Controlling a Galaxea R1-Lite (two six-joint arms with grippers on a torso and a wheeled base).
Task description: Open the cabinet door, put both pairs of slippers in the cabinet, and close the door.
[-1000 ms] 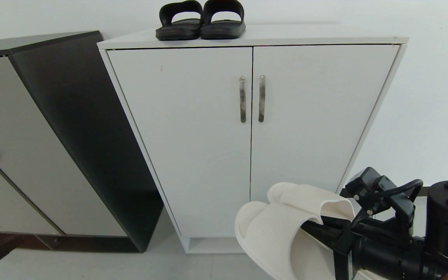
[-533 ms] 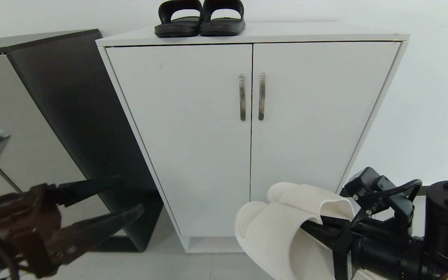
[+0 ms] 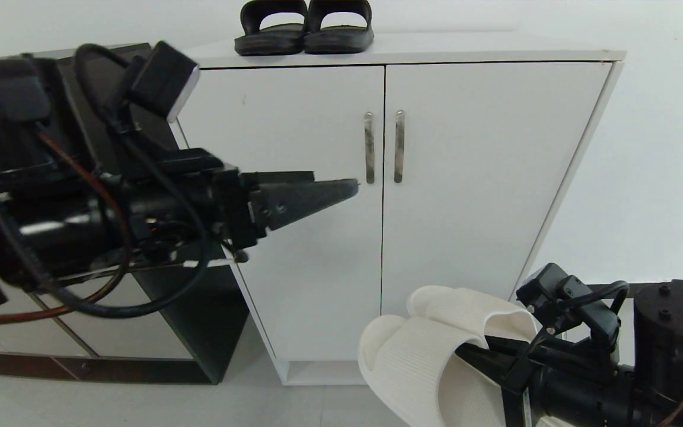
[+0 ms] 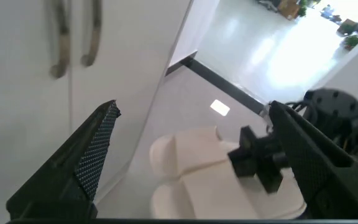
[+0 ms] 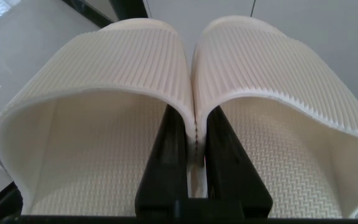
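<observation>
Head view: my left end effector, spread apart, hovers before the closed white two-door cabinet; my right end effector clamps the white ribbed slippers

The white cabinet stands with both doors shut, two upright metal handles side by side at the middle seam. On its top, toward eleven o'clock, the black slippers sit as a pair, touching. Low at five o'clock, before the right door, the ribbed cream slippers are held with their inner strap edges pinched together between the right gripper's fingers.
</observation>
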